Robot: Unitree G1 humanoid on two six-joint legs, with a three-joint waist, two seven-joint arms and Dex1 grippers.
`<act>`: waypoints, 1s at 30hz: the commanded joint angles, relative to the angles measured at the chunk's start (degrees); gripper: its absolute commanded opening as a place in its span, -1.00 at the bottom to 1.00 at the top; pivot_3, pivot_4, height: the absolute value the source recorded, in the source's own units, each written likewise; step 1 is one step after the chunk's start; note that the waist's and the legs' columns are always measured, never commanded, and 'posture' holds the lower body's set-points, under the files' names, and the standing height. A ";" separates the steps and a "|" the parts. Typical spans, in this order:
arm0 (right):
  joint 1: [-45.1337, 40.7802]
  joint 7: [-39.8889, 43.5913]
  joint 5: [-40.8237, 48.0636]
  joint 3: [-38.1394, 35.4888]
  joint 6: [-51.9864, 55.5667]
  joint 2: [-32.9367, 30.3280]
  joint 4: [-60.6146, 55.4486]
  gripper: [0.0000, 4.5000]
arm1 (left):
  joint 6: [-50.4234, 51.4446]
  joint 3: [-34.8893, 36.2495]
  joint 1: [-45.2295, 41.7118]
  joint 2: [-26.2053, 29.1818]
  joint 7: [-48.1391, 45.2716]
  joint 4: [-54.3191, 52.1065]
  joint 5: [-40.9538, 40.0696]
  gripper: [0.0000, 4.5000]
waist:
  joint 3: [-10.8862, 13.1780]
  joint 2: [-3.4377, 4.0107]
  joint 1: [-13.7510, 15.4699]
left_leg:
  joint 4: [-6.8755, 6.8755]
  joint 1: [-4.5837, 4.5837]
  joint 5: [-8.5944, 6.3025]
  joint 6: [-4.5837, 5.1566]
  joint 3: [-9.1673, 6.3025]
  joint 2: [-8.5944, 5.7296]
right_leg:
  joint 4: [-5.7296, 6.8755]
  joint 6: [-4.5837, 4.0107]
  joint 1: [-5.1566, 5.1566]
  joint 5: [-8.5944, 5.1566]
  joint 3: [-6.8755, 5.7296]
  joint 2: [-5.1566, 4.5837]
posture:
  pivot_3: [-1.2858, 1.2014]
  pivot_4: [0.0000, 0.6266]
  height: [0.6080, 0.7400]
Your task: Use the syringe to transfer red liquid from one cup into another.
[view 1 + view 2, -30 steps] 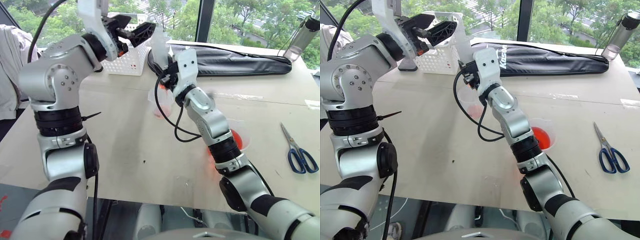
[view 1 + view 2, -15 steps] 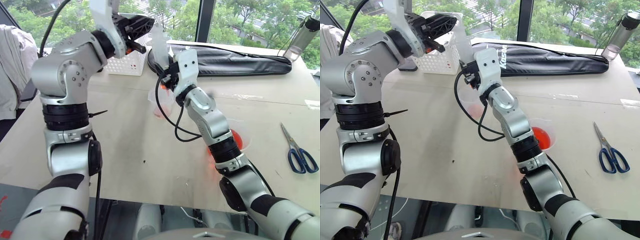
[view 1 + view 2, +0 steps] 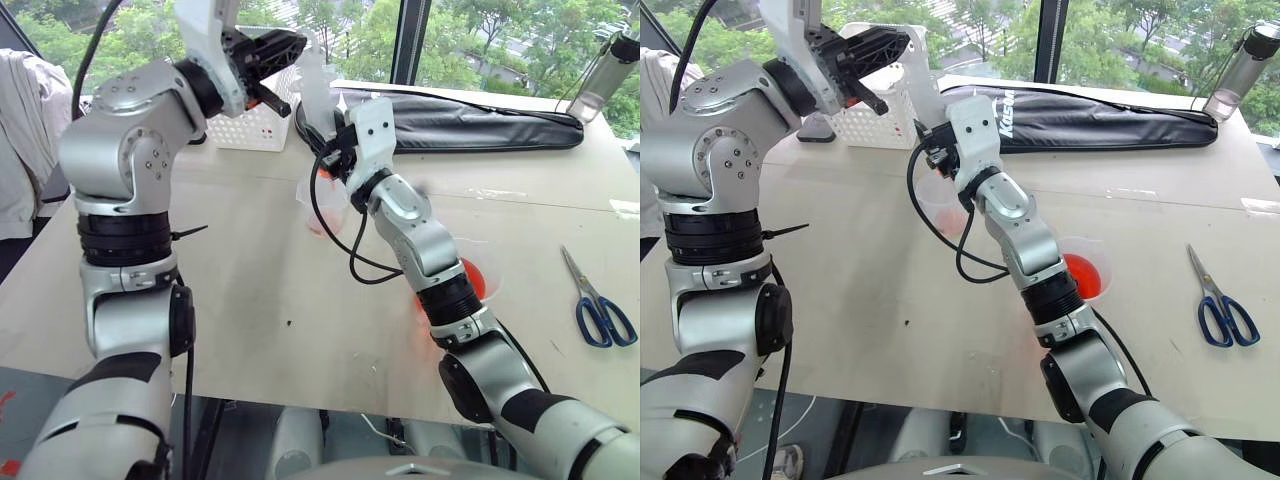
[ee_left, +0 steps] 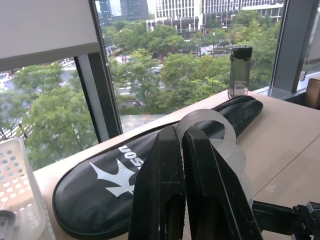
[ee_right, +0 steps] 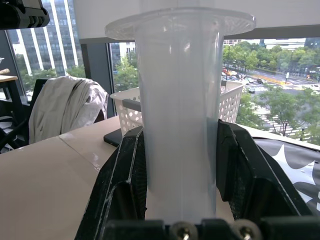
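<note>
The syringe [image 5: 177,100] stands upright over the table with my right gripper [image 5: 180,165] shut on its clear barrel. Its white plunger [image 3: 318,88] sticks up, and the ring end [image 4: 215,125] lies at my left gripper [image 4: 182,132], which is shut on it. Right under the syringe sits the small handleless cup [image 3: 938,205] with a pink tint at its base. The handled measuring cup [image 3: 1087,270] with red liquid [image 3: 1085,278] sits nearer the table's front, partly behind my right forearm. The syringe's tip is hidden by my right hand.
A white perforated basket [image 3: 250,120] and a long black bag [image 3: 450,120] lie along the table's far edge. A clear bottle [image 3: 610,65] stands at the far right. Blue-handled scissors [image 3: 598,305] lie at the right. A jacket hangs on a chair [image 3: 20,130] at the left.
My left gripper was open beside the plunger's top a second ago and has since shut on the ring. The right gripper and the syringe stayed put.
</note>
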 commanded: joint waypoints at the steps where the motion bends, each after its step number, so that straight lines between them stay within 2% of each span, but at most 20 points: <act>1: -3.00 1.73 1.10 1.37 -2.45 4.67 -2.53 -0.36 | -0.45 -1.49 0.40 0.14 -1.96 -3.76 -0.34 -1.00 | 0.00 0.00 0.01 | 0.00 0.00 0.00 0.00 -0.01 0.00 | 0.00 0.00 0.00 0.00 0.00 0.00 | 0.03 -0.52 0.75; 30: -4.76 1.49 1.67 0.32 -5.27 4.49 -2.72 -0.36 | 3.03 -3.99 9.71 2.86 -4.72 -7.50 0.30 -1.00 | -0.04 -0.06 0.00 | 0.02 0.04 0.00 0.01 0.00 0.00 | 0.02 0.00 0.02 0.00 0.01 0.00 | 0.03 -0.52 0.75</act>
